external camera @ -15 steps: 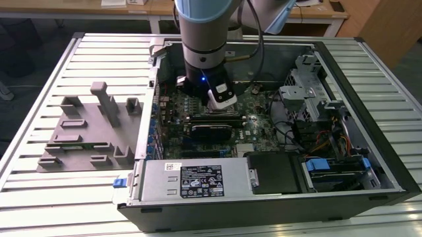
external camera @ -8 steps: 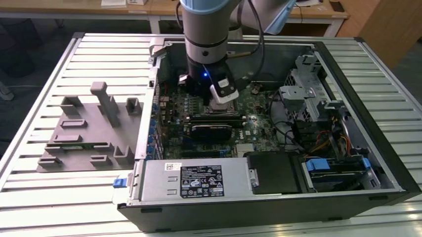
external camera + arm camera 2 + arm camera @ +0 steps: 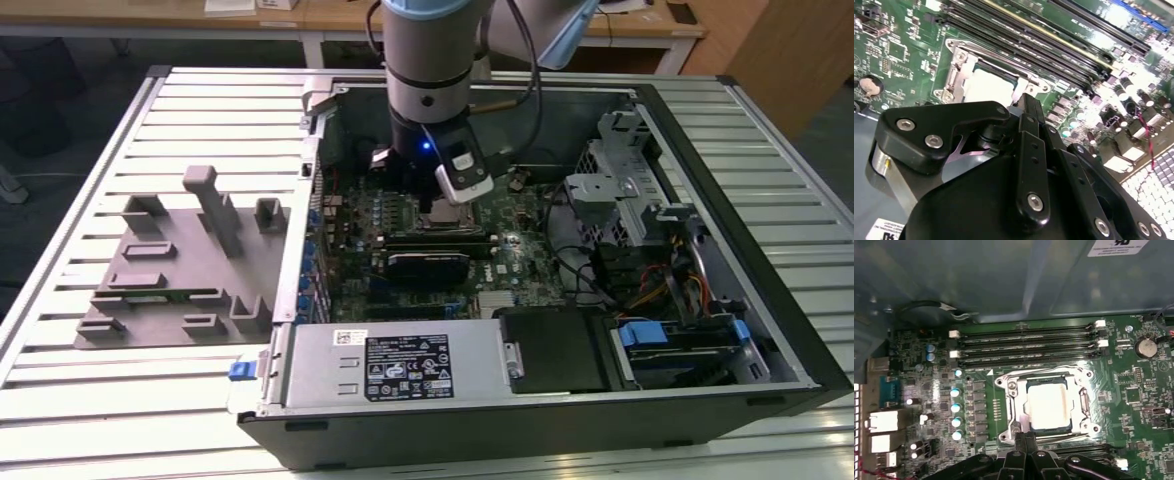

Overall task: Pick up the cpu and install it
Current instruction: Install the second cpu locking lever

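The cpu [image 3: 1049, 405] is a silvery-white square lying flat inside the metal-framed socket [image 3: 1085, 402] on the green motherboard. In the second wrist view, the cpu [image 3: 988, 86] shows just beyond the black fingers. My gripper [image 3: 1026, 437] hangs close over the socket's near edge with its two fingers pressed together and nothing between them. In the second wrist view the gripper [image 3: 1028, 102] looks the same. The exterior view has the gripper [image 3: 461, 195] low inside the open computer case, above the middle of the board.
Long black memory slots [image 3: 1026, 342] run beside the socket. Within the case sit a power supply [image 3: 387, 365], a drive cage [image 3: 627, 170] and loose cables [image 3: 627, 270]. A grey fixture plate [image 3: 174, 270] lies on the slatted table at the exterior view's left.
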You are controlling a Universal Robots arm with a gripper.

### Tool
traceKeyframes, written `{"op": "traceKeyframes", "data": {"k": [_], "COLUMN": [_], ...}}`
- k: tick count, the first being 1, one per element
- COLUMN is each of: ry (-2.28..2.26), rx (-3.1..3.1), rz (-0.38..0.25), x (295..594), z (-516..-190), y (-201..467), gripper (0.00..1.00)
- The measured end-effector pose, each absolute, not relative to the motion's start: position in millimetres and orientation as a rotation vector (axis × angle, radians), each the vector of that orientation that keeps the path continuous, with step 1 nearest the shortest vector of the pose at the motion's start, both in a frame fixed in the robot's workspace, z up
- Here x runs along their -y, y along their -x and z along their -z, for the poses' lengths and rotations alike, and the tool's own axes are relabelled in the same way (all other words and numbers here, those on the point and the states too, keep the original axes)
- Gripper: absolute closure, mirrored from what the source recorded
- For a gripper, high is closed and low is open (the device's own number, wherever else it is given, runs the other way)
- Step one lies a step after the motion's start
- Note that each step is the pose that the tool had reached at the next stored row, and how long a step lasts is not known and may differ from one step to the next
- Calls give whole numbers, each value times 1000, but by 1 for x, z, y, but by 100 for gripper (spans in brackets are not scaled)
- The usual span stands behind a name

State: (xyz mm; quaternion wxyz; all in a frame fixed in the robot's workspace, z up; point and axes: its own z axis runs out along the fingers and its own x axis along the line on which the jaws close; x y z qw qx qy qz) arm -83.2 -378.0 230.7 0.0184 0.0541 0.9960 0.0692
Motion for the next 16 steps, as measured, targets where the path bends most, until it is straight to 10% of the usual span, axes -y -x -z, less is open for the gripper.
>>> {"op": "traceKeyframes", "data": {"k": [16], "ry": [-170], "rx": [-3112], "rz": [-158], "x": [361], "z": [-228], "y": [54], "gripper": [89]}}
